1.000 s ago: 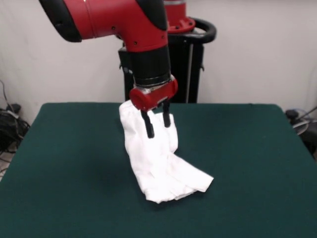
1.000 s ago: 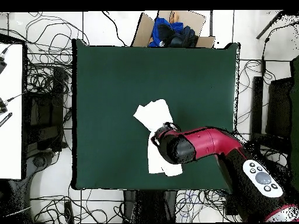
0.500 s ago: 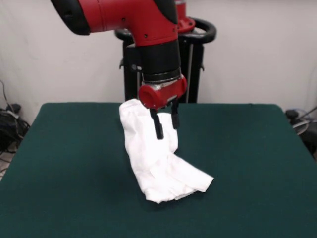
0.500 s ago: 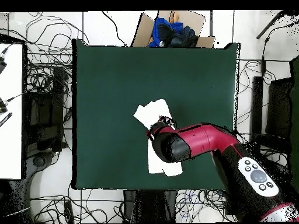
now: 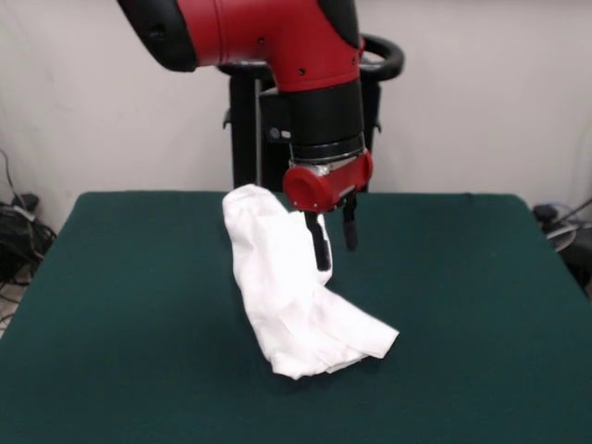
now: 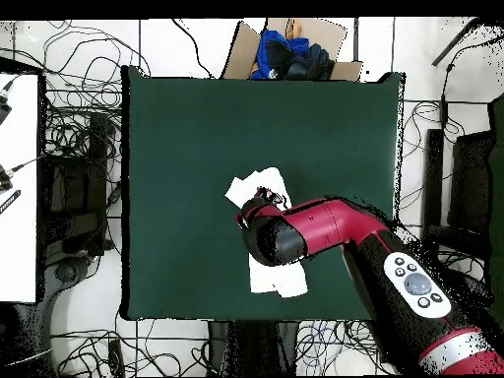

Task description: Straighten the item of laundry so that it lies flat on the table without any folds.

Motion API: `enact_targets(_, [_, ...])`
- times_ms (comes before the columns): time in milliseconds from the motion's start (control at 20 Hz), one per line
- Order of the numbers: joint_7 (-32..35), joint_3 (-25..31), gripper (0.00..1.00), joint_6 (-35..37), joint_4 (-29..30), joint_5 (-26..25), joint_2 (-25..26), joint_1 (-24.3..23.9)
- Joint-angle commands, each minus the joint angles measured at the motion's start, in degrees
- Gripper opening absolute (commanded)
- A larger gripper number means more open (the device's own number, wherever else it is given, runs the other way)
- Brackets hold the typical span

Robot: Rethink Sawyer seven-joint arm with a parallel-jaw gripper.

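Since a second ago the gripper [image 5: 335,242] has slid toward 3 o'clock in the front view, fingers spread and empty beside the crumpled item of laundry [image 5: 291,296]. Overhead, the arm covers the shirt's [image 6: 261,187] middle near the table's [image 6: 177,148] centre.

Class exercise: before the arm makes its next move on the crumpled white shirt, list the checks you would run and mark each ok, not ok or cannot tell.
1. Shirt lies flat, no folds: not ok, it is bunched and folded.
2. Gripper empty: ok, the fingers stand apart, holding no cloth.
3. Gripper clear above the table: ok.
4. Shirt wholly on the table: ok, overhead view.
5. Printed side up: cannot tell, only white shows.
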Motion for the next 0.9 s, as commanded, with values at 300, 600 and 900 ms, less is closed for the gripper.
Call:
enact_targets(300, [1.59, -0.70, 1.00, 2.86, -6.93, -0.38, 4.46, 2.06])
enact_targets(600, [-1.41, 2.40, 1.00, 6.15, -7.96, 2.40, 5.96, 0.91])
enact_targets(900, [-4.08, 4.34, 1.00, 7.74, -9.53, 3.59, 7.50, 0.32])
